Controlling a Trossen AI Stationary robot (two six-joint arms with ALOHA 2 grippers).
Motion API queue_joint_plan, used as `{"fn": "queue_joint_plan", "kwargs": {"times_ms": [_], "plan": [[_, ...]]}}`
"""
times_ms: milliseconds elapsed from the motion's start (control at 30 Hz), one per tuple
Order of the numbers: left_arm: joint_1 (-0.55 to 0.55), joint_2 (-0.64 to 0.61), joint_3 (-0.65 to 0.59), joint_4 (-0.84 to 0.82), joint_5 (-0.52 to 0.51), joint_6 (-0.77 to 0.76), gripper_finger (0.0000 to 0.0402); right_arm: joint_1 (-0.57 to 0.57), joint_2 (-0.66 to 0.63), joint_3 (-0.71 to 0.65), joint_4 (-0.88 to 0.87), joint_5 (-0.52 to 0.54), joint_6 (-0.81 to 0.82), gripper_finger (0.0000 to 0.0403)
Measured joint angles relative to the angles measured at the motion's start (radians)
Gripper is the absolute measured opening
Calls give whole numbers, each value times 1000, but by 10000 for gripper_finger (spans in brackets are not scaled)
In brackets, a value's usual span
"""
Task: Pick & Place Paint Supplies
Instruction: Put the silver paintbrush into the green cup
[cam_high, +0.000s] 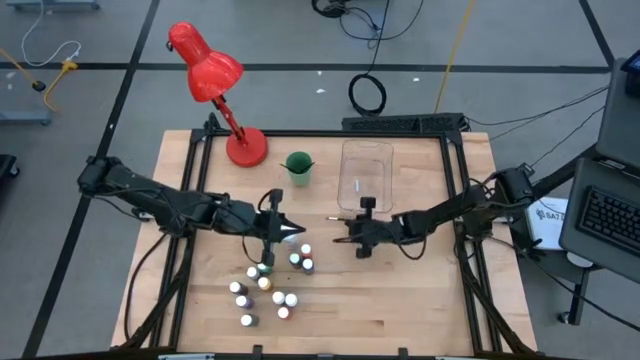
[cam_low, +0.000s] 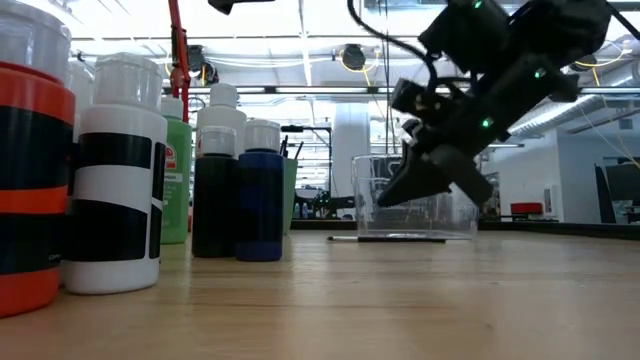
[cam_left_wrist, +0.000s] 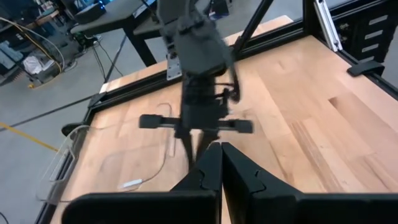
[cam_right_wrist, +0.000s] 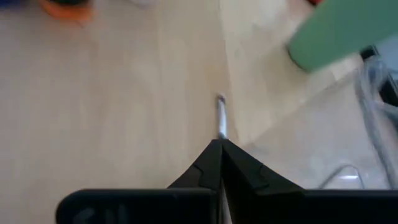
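- So, your wooden table (cam_high: 400, 300) carries everything; a red desk lamp (cam_high: 212, 75) stands at its far left corner.
- Your clear plastic bin (cam_high: 365, 172) sits at the far middle, with the green cup (cam_high: 297, 167) just to its left, between bin and lamp base.
- Your left arm reaches in from the left edge; the left gripper (cam_high: 290, 231) hangs above the middle of the table, fingers pressed together with nothing between them, as the left wrist view shows (cam_left_wrist: 221, 163).
- Your right arm comes in from the right edge; the right gripper (cam_high: 352, 233) sits near the bin's front edge, its tips facing the left gripper's a little way apart.
- In the right wrist view the right fingers (cam_right_wrist: 211, 163) are closed to a point, and a thin brush (cam_right_wrist: 221, 118) shows beyond that point on the wood. You are not pinching it; it lies on the table below the fingers.
- Your small white-capped paint bottles (cam_high: 265, 285) stand clustered on the near left-centre of the table, below the left gripper.
- At table height you see a dark blue bottle (cam_low: 260, 190) and a taller green bottle (cam_low: 176, 180) among them.
- One thin brush (cam_low: 385, 238) lies flat in front of the bin.
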Motion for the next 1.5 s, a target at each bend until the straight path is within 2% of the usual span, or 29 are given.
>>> {"fn": "queue_joint_plan", "kwargs": {"times_ms": [233, 400, 500, 667, 867, 967, 1100, 1300, 1500], "plan": [[-3, 0, 0, 3, 0, 1, 14, -92, 0, -23, -9, -1, -21, 4], [-3, 0, 0, 3, 0, 7, 4, -149, 1, -25, 0, -9, -80, 4], [-3, 0, 0, 3, 0, 5, 3, -169, -6, -25, -5, -60, -96, 4], [-3, 0, 0, -3, 8, 5, 17, -130, -80, -15, -8, -197, -112, 4], [-3, 1, 0, -15, 13, -3, 21, -27, -219, -16, -71, -191, -158, 8], [-4, 1, 0, -23, 30, -8, 21, 14, -280, -15, -159, -193, -74, 30], [-4, 1, 0, -27, 37, -8, 21, 64, -285, -15, -282, -155, 102, 81], [-4, 1, 0, -27, 37, -7, 21, 108, -178, -15, -321, -25, 265, 159], [-4, 1, 0, -34, 37, -8, 21, 82, -81, -15, -322, 45, 286, 184]]}}
